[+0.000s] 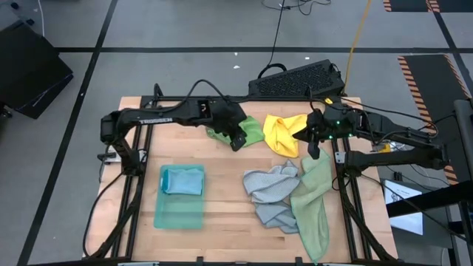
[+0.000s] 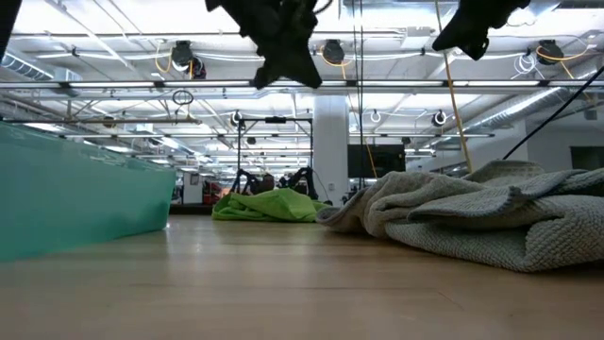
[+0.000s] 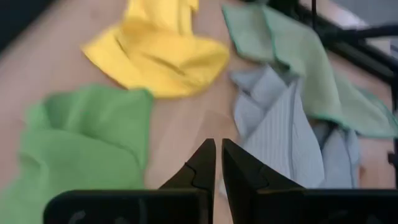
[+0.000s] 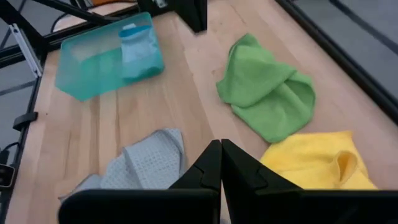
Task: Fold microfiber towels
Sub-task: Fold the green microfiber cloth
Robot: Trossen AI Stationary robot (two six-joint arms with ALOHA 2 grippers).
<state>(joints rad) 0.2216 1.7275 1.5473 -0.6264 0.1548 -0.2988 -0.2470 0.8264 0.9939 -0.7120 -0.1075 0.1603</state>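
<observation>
The left gripper (image 1: 238,140) hangs above the bench (image 1: 222,185) with its fingers (image 3: 205,165) nearly shut, a thin slit between the tips, holding nothing; it sits at the edge of the green towel (image 1: 247,131), which lies crumpled toward 12 o'clock on the bench, just left of centre line. The right gripper (image 1: 313,151) also hangs clear of the wood with its fingers (image 4: 214,163) pressed together and empty, between the yellow towel (image 1: 284,133) and the sage towel (image 1: 314,201). The yellow towel is bunched at about 1 o'clock, touching the green one on its 9 o'clock side. The sage towel is a long strip at 4 o'clock, its long axis running from 12 to 6, the lower end reaching the bench's front edge. The grey towel (image 1: 272,191) lies rumpled just at its 9 o'clock side, touching and partly under it, with no clear long axis. At 8 o'clock the teal plastic tub stands, long axis running 12 to 6, and the blue towel (image 1: 183,180) rests folded in its far end, long axis 9 to 3. In the low view both grippers show only as dark shapes high above the bench, the grey towel heaped close at the right and the green one far back.
</observation>
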